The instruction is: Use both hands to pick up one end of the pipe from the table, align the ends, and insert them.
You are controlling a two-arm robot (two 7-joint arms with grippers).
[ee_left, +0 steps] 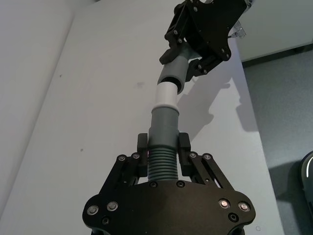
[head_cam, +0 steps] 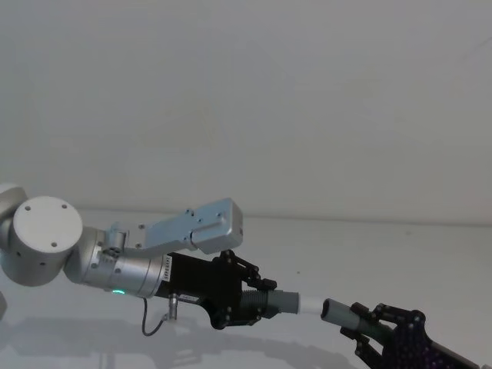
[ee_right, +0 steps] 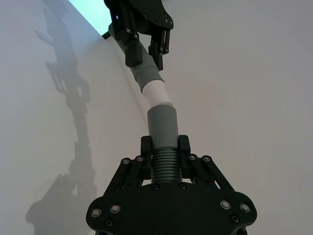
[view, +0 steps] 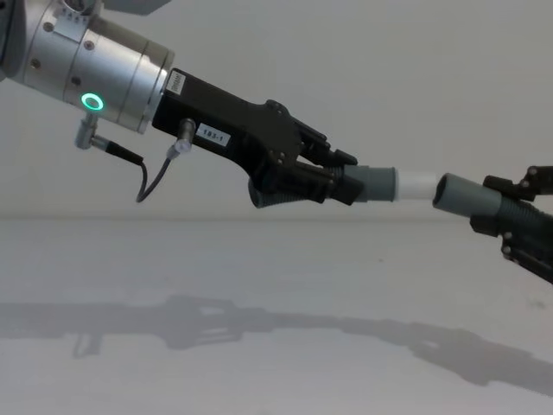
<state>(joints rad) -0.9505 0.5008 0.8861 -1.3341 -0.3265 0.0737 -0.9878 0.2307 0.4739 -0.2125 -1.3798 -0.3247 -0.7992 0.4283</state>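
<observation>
Both pipe pieces are held in the air above the table (view: 259, 285). My left gripper (view: 341, 183) is shut on the ribbed part of one piece (view: 376, 184), whose white stub (view: 415, 184) points right. My right gripper (view: 510, 216) is shut on the other piece (view: 467, 196), its open grey mouth facing the stub. The stub's tip meets that mouth at a slight angle. In the left wrist view the left gripper (ee_left: 163, 144) holds its piece (ee_left: 164, 125) pointing at the right gripper (ee_left: 195, 54). In the right wrist view the right gripper (ee_right: 165, 144) holds its collar (ee_right: 162, 127) under the stub (ee_right: 157, 93).
Shadows of both arms lie on the bare table (head_cam: 384, 246). A plain pale wall (head_cam: 246, 100) stands behind it. In the left wrist view, grey floor (ee_left: 283, 122) shows past the table's edge.
</observation>
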